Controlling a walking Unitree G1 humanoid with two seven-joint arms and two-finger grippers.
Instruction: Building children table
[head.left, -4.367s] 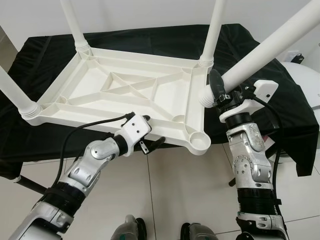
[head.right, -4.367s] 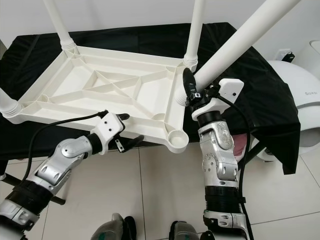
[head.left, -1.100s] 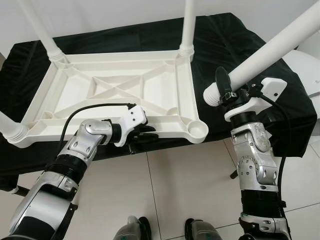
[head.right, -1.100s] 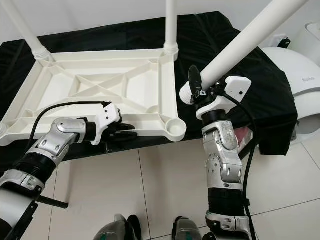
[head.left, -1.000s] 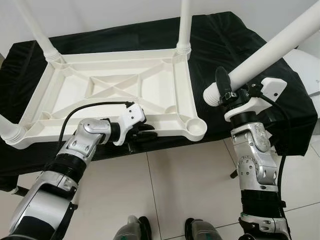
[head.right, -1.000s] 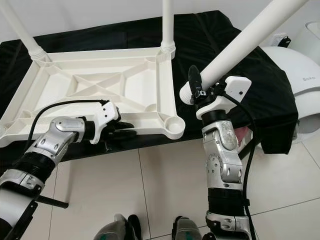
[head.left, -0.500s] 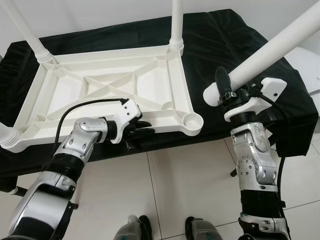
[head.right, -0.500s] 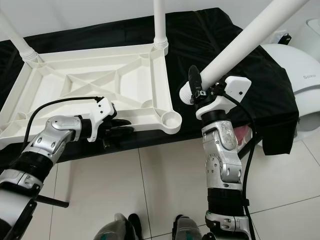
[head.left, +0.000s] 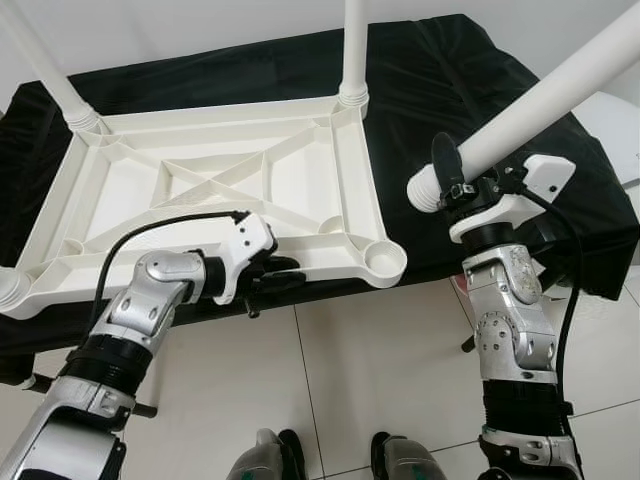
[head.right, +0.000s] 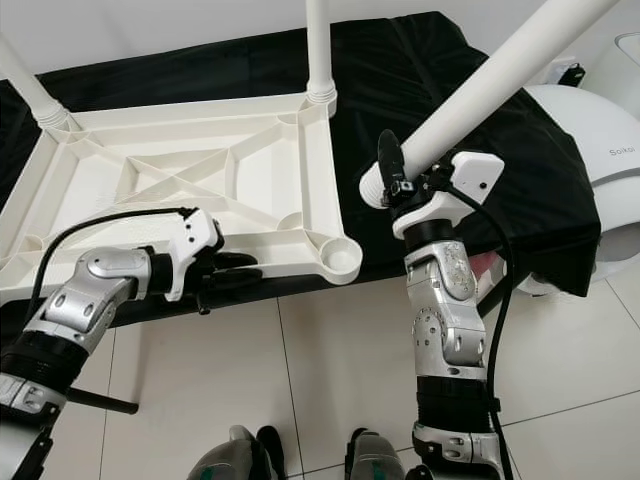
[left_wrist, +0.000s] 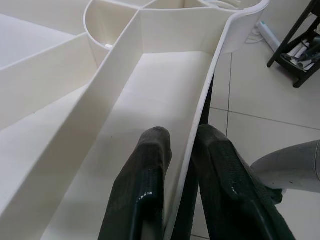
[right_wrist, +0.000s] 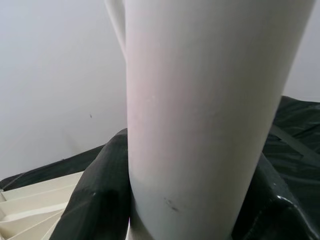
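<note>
The white plastic tabletop (head.left: 220, 185) lies upside down on a black-covered bench. It has white legs standing at its far left corner (head.left: 45, 70) and far right corner (head.left: 352, 50), and a leg base at its near left corner (head.left: 8, 290). The near right socket (head.left: 383, 258) is empty. My left gripper (head.left: 275, 272) is shut on the tabletop's near rim (left_wrist: 200, 115), one black finger (left_wrist: 145, 190) on each side. My right gripper (head.left: 455, 180) is shut on a loose white leg (head.left: 540, 110), held tilted up to the right of the socket. The leg (right_wrist: 200, 100) stands between its dark fingers (right_wrist: 100, 200).
Black cloth (head.left: 480, 70) drapes over the bench's right end. A white rounded appliance (head.right: 600, 150) stands at the right. Pale tiled floor (head.left: 340, 400) lies below with my feet at the bottom edge. A dark stand and white cables (left_wrist: 295, 45) sit on the floor.
My left gripper, still on the rim, has drawn the tabletop's near edge slightly toward me. The right gripper and its leg have shifted a little.
</note>
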